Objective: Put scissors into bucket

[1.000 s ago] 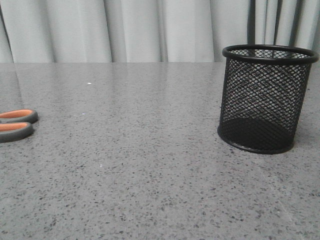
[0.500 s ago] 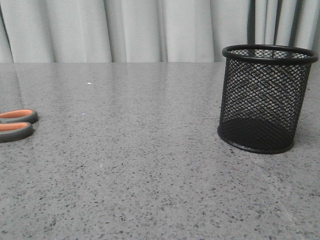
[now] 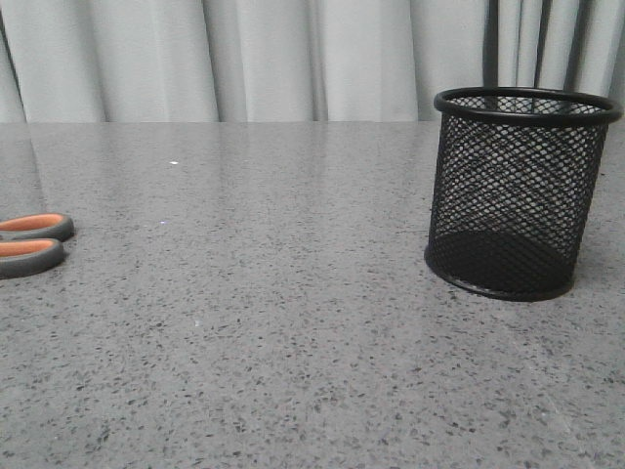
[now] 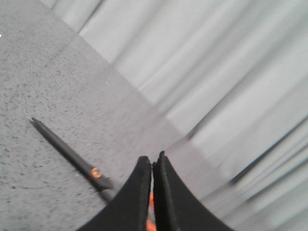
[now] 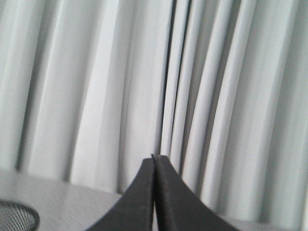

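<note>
The scissors [image 3: 29, 244] lie flat at the table's left edge in the front view; only the grey, orange-lined handle loops show there. In the left wrist view the slim dark blades [image 4: 67, 149] lie on the table, with the handles hidden behind the fingers. My left gripper [image 4: 152, 161] is shut and empty, above the scissors' handle end. The black wire-mesh bucket [image 3: 518, 191] stands upright at the right. Its rim shows in the right wrist view [image 5: 17, 211]. My right gripper [image 5: 154, 158] is shut and empty, facing the curtain. Neither gripper shows in the front view.
A grey speckled table [image 3: 293, 332] runs back to a pale pleated curtain [image 3: 293, 59]. Nothing else stands on it between the scissors and the bucket.
</note>
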Motion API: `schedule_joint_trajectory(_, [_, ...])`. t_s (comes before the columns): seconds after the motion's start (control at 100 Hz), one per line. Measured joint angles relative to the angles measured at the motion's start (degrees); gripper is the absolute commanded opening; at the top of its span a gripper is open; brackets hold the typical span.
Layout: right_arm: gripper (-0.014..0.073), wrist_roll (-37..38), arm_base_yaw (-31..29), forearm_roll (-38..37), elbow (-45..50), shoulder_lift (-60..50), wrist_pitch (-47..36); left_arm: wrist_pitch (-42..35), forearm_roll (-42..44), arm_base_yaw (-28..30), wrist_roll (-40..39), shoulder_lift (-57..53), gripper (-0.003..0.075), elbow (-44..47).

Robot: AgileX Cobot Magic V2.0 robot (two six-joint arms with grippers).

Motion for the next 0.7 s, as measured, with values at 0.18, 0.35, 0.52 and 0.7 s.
schedule_joint_trajectory(0.18, [-0.0051,3.49,0.0,19.86,-0.45,0.0,16.31,-2.02,-4.78,0.0,0.0,0.0,-0.0019,0.0])
schedule_joint_trajectory(0.35, [-0.005,3.98,0.0,22.7,-5.77,1.16,25.3,0.2,-2.39,0.0,0.0,0.0,0.001,-0.61])
schedule_joint_trajectory(0.52, [-0.0001,3.98,0.0,22.79,-16.29,9.98,38.25,12.39,9.7,0.0,0.15,3.27,0.0197,-7.27])
schedule_joint_trajectory(0.7, [0.0324,4.29,0.0,22.79,-27.39,21.24,49.73,20.1,16.02,0.0,8.29,13.22,0.0321,-17.47])
